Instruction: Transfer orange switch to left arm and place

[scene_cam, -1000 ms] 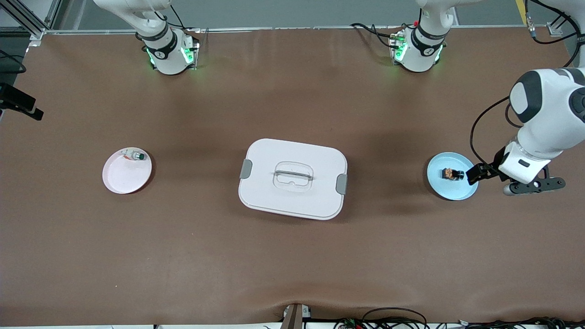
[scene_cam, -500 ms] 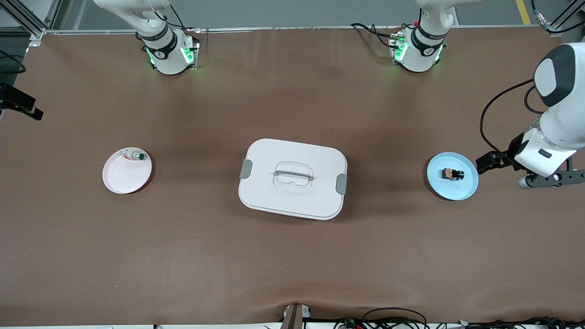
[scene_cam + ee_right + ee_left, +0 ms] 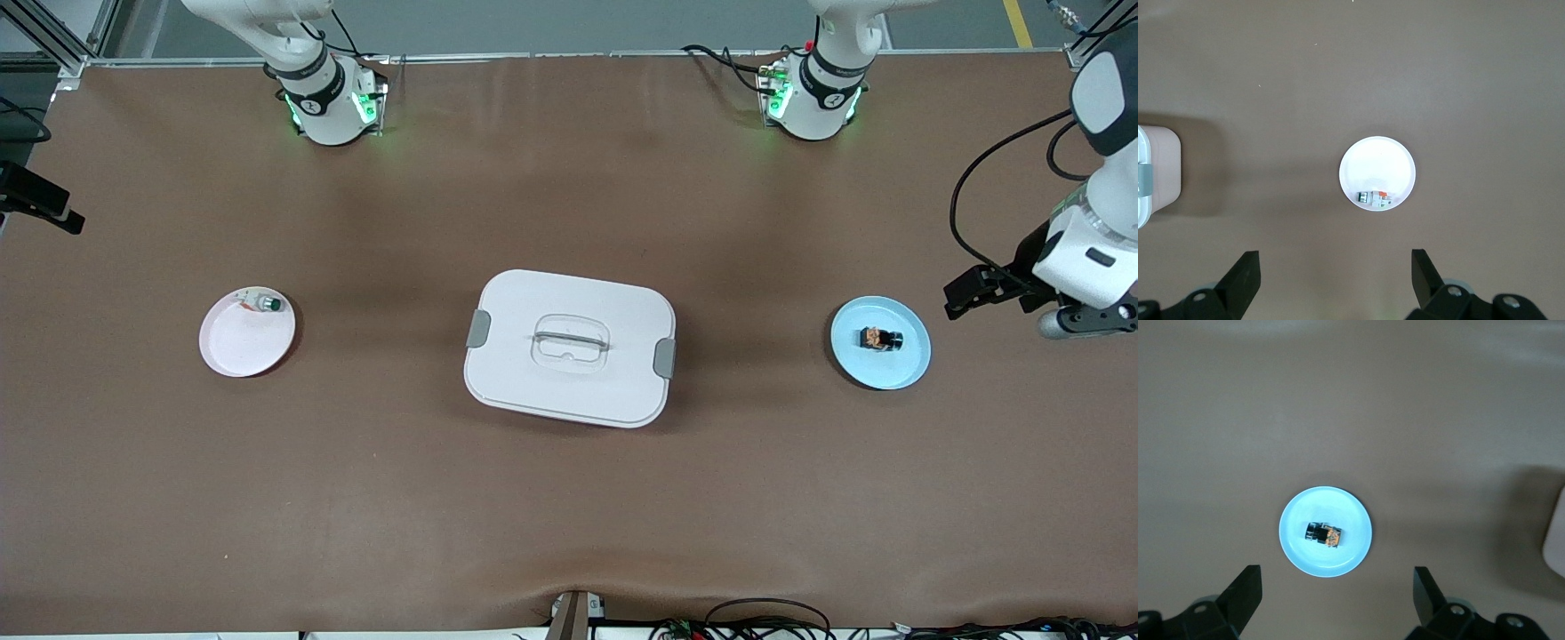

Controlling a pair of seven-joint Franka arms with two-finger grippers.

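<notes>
Orange-capped and black-bodied, the orange switch (image 3: 879, 338) lies on its side in the light-blue plate (image 3: 907, 369) at middle right of the front view, on the brown bench (image 3: 569, 498). It looks small, rigid and light, likely hard plastic, so a gentle pinch across the blocky black body should hold it better than one on the round cap. The left gripper (image 3: 1080, 324) hangs at the right edge, over bare bench beside the plate; its jaws are not clearly shown here. The box (image 3: 569, 348) sits at centre, and the pink plate (image 3: 240, 351) with a green-capped part (image 3: 267, 304) lies at middle left. The right gripper shows at the left edge of this view.

Left wrist view: the switch (image 3: 1323, 535) rests just below centre in the plate (image 3: 1351, 513); the left gripper (image 3: 1337, 597) shows its jaws wide apart and empty along the bottom edge.

Right wrist view: the right gripper (image 3: 1335, 273), waiting over the pink plate (image 3: 1377, 163), has jaws spread wide, holding nothing. The part (image 3: 1375, 198) lies at the plate's lower rim; the box (image 3: 1155, 170) peeks in at the left edge.

No brand, label or writing is readable anywhere.
</notes>
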